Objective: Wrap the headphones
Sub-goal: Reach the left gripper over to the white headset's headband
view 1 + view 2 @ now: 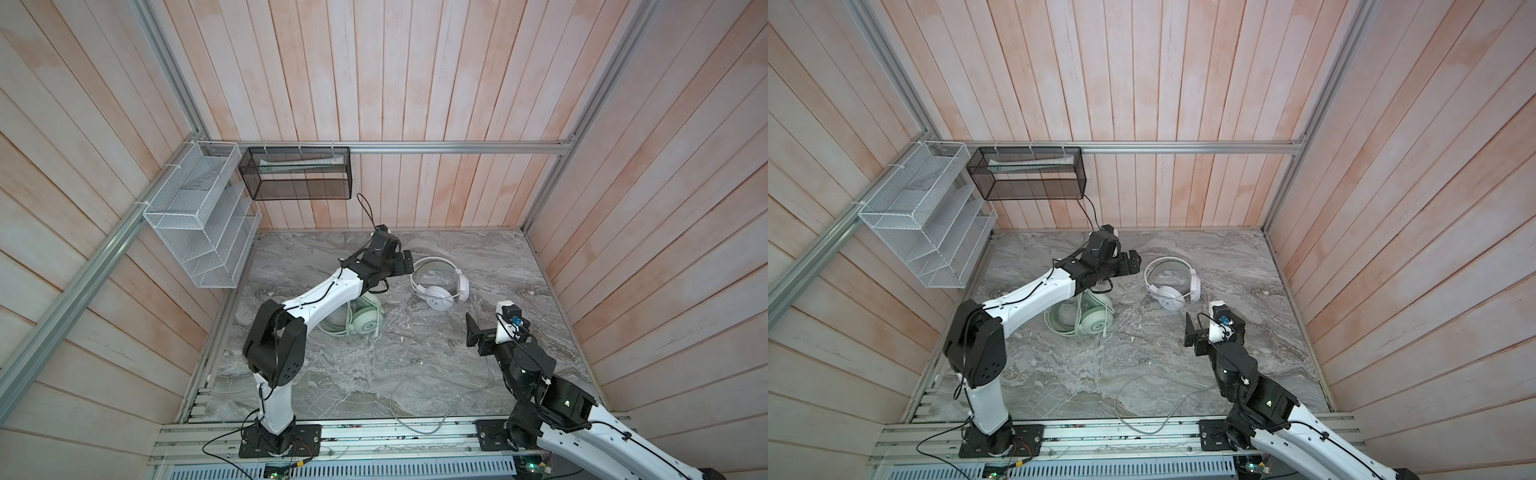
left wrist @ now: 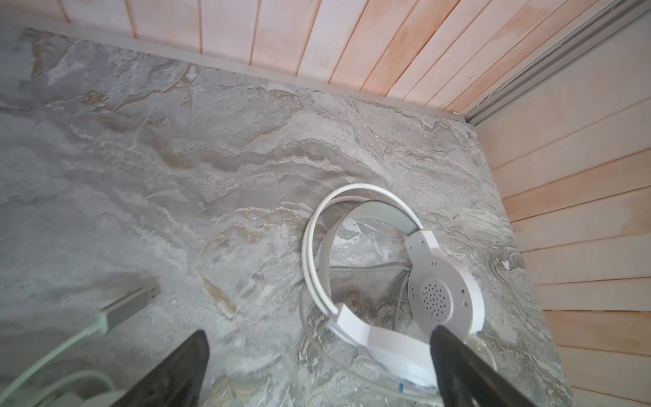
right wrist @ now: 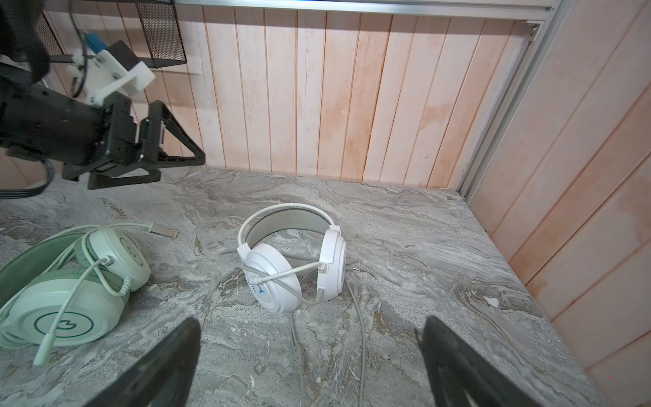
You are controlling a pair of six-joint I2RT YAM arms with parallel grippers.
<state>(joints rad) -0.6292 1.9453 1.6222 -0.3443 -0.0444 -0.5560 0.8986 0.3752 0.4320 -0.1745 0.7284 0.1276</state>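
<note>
Two wire containers are hung at upper left: a white rack, and a black basket holding a pale tube. Mint headphones are left centre-left, partly under the left arm. White headphones at centre, cord trailed loose on the tabletop, are flanked by the left end effector and right end effector, both spread and empty, presumably for gathering it.

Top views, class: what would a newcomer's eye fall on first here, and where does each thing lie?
Two headsets on the marble table stand out: the white headset mid-back, the mint-green headset to its left, partly under the left arm. A grey cord trails loose from the white one toward the front edge. Both grippers hang open and empty: left gripper beside the white headband, right gripper in front of the cups.
</note>
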